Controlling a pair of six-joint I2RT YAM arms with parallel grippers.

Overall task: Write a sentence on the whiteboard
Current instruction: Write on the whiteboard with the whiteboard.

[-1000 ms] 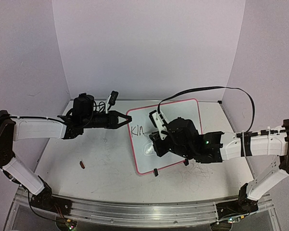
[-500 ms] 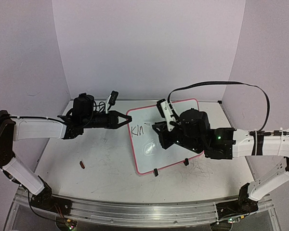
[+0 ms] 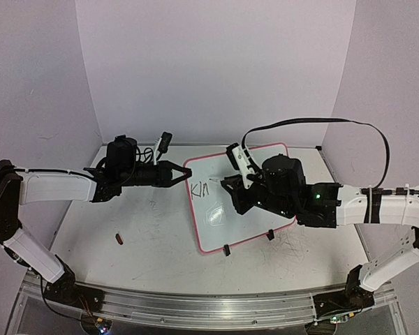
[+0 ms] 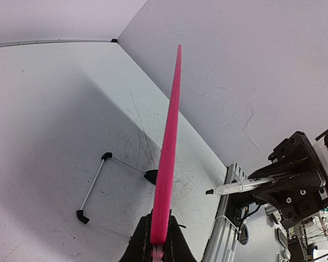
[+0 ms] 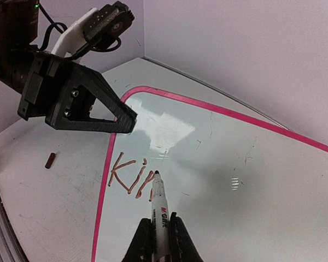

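The whiteboard [image 3: 209,236], white with a pink rim, lies tilted at the table's middle. My left gripper [image 3: 182,173] is shut on its left rim, which shows edge-on as a pink strip [image 4: 169,136] between the jaws of the left gripper [image 4: 159,232]. The sentence [image 3: 199,188] reads "Kin" near that rim and looks red-brown [image 5: 128,174] in the right wrist view. My right gripper [image 3: 230,197] hovers over the board, and the right gripper [image 5: 159,220] is shut on a white marker [image 5: 160,204]. The marker's black tip sits at the last letter.
A small red-brown piece [image 3: 119,239] lies on the table at the front left. Two black clip feet [image 3: 225,249] [image 3: 269,236] sit at the board's near edge. The right arm's cable [image 3: 314,124] loops above the board. Lilac walls close in the back and sides.
The right arm swung toward the back and right over the board, then stayed almost still for the last half second. The left arm and the board have not moved.
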